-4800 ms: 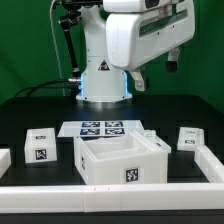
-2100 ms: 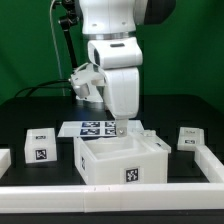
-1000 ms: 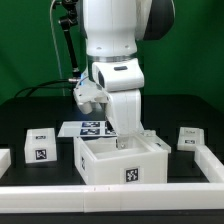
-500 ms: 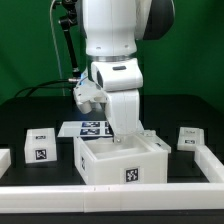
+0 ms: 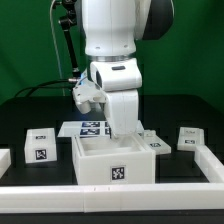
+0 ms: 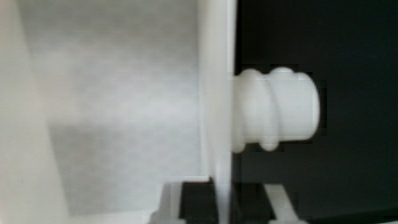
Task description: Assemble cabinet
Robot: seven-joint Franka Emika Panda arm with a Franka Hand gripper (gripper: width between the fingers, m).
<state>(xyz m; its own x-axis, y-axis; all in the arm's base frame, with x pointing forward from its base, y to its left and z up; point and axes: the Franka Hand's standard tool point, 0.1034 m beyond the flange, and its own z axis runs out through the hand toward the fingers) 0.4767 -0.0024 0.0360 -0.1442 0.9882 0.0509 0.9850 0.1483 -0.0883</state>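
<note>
The cabinet (image 5: 113, 163), a large open white box with a square tag on its front, stands in the middle of the black table. My gripper (image 5: 127, 137) reaches down at its back wall and is shut on that wall. In the wrist view the thin white wall (image 6: 221, 90) runs between my dark fingers (image 6: 187, 203), with the gripper (image 6: 226, 192) closed on it, and a round ribbed white knob (image 6: 278, 108) sticks out from the wall's outer side. The inside of the box looks bare.
A tagged drawer block (image 5: 40, 147) lies at the exterior view's left and another (image 5: 190, 138) at its right. A small tagged part (image 5: 151, 143) sits behind the cabinet. The marker board (image 5: 93, 127) lies at the back. A white border rail (image 5: 110, 196) runs along the front.
The arm came down from high up onto the cabinet's back wall and closed on it. In the last half second the cabinet shifted toward the exterior view's left.
</note>
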